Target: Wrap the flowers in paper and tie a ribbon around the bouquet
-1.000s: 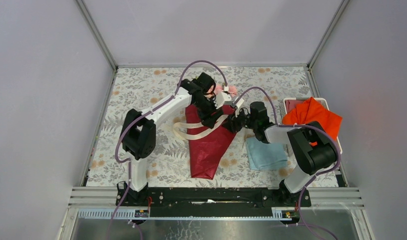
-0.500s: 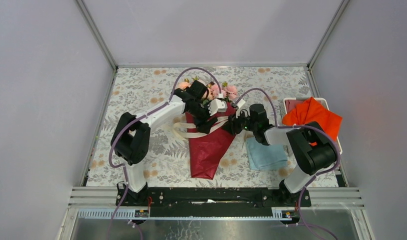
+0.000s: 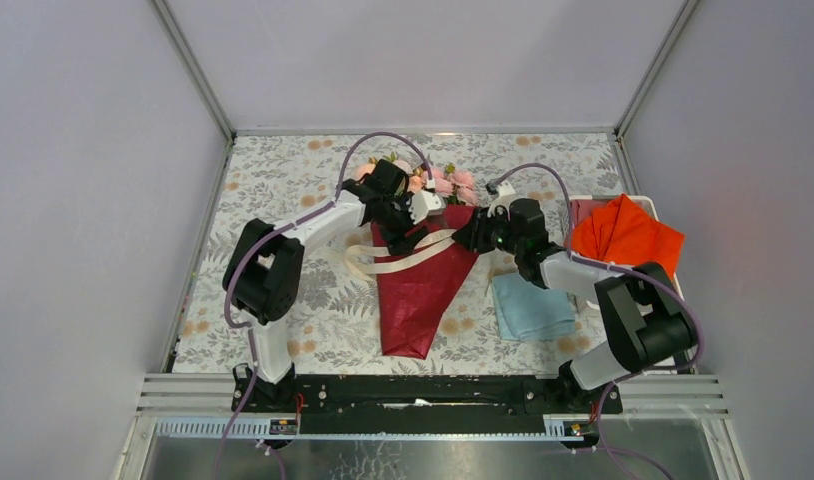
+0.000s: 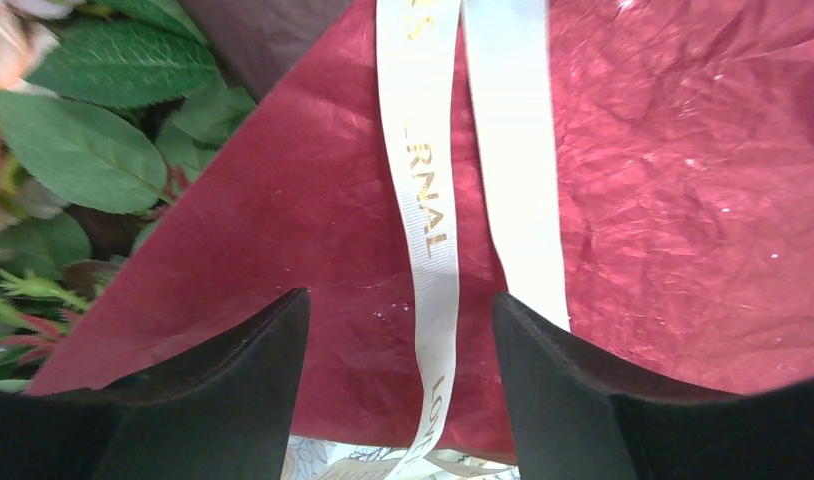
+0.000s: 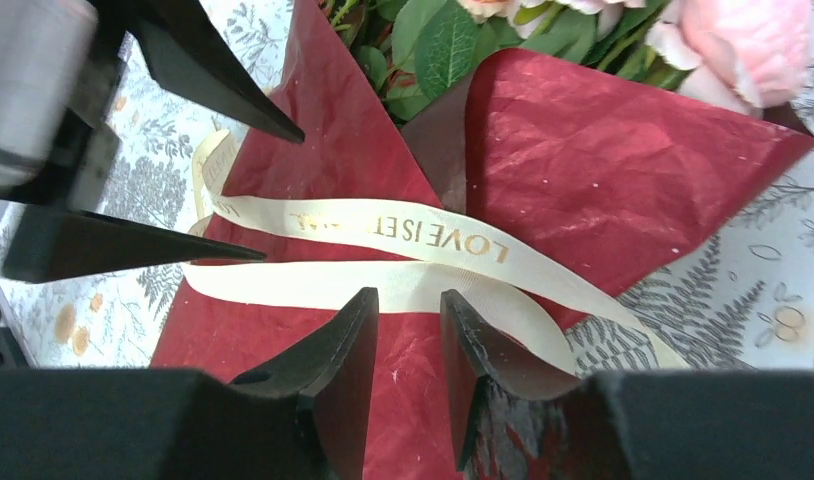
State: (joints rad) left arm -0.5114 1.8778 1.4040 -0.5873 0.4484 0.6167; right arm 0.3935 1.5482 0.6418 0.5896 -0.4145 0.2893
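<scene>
Here, both grippers hang over the ribbon laid across the bouquet.

The left gripper [image 4: 401, 300] has its fingers wide apart above the paper [image 4: 683, 200], with one strand of ribbon [image 4: 428, 200] running between them, another under one finger, and neither finger gripping them. The right gripper [image 5: 408, 295] shows a narrow gap between its fingers, tips at the lower strand's edge, with nothing pinched. The ribbon crosses the bouquet [image 3: 418, 290] below its wide end and loops onto the table [image 3: 283, 180] at left. The flowers [image 5: 753, 35] stick out of the cone's far end. A blue cloth [image 3: 531, 308] lies just right of the cone, an orange cloth [image 3: 623, 235] beyond.
</scene>
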